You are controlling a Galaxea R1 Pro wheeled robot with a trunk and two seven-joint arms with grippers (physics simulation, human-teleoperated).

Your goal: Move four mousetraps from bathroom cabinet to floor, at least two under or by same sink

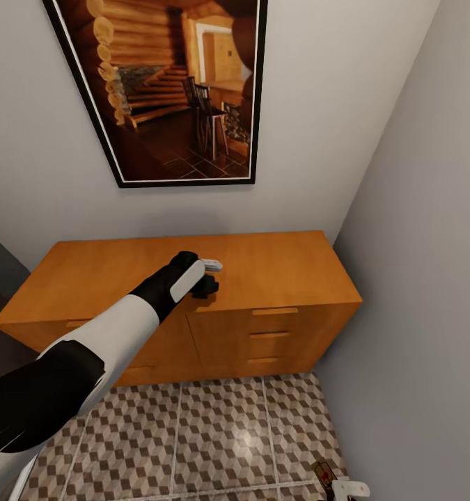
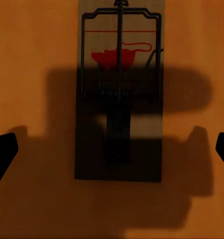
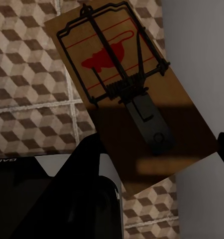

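The left gripper [image 1: 208, 284] hangs wide open over a mousetrap [image 2: 119, 94] flat on the cabinet [image 1: 283, 268], ready to pinch it; the right gripper [image 1: 340, 487], low near the bathroom floor [image 1: 214, 431], clamps another mousetrap [image 3: 127, 94]

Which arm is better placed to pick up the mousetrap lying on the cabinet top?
Left. Its end effector hovers open over the mousetrap on the cabinet.

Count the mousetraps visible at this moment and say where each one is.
2. One mousetrap lies flat on the cabinet top under the left gripper. Another is at the right gripper, above the bathroom floor. Others may be hidden.
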